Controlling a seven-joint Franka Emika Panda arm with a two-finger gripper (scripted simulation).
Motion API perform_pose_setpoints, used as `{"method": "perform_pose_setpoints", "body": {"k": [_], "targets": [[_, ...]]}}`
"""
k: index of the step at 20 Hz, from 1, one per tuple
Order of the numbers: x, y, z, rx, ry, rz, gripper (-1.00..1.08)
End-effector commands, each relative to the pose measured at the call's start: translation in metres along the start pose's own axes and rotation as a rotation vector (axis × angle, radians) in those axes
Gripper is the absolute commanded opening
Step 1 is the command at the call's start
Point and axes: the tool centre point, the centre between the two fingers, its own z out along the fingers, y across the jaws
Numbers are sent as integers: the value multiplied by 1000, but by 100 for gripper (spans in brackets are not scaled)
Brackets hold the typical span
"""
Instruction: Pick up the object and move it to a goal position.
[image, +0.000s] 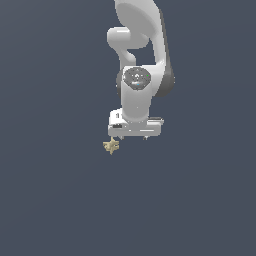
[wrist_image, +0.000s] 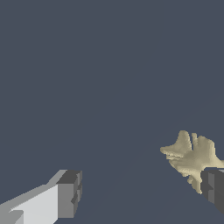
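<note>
The object (image: 111, 146) is a tiny tan-yellow star-like lump with short prongs, lying on the dark grey floor just below the white hand's corner on the exterior view's left. My gripper (image: 132, 137) points straight down above the floor. In the wrist view the gripper (wrist_image: 142, 191) stands open, with a wide gap and nothing between the fingers. The object (wrist_image: 191, 156) lies close to one dark fingertip (wrist_image: 214, 186), which covers a small part of it. The other fingertip (wrist_image: 70, 193) is far from the lump.
Plain dark grey floor (image: 60, 200) surrounds the arm on all sides. The white arm (image: 137, 60) rises behind the hand. No goal marker or other object shows in either view.
</note>
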Motion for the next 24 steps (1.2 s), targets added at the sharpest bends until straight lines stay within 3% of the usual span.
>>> {"method": "perform_pose_setpoints", "body": {"k": [1, 11, 24], "targets": [[0, 0, 0, 0, 0, 0, 100], [11, 8, -18, 19, 38, 5, 100], [8, 18, -10, 13, 39, -58, 100]]}}
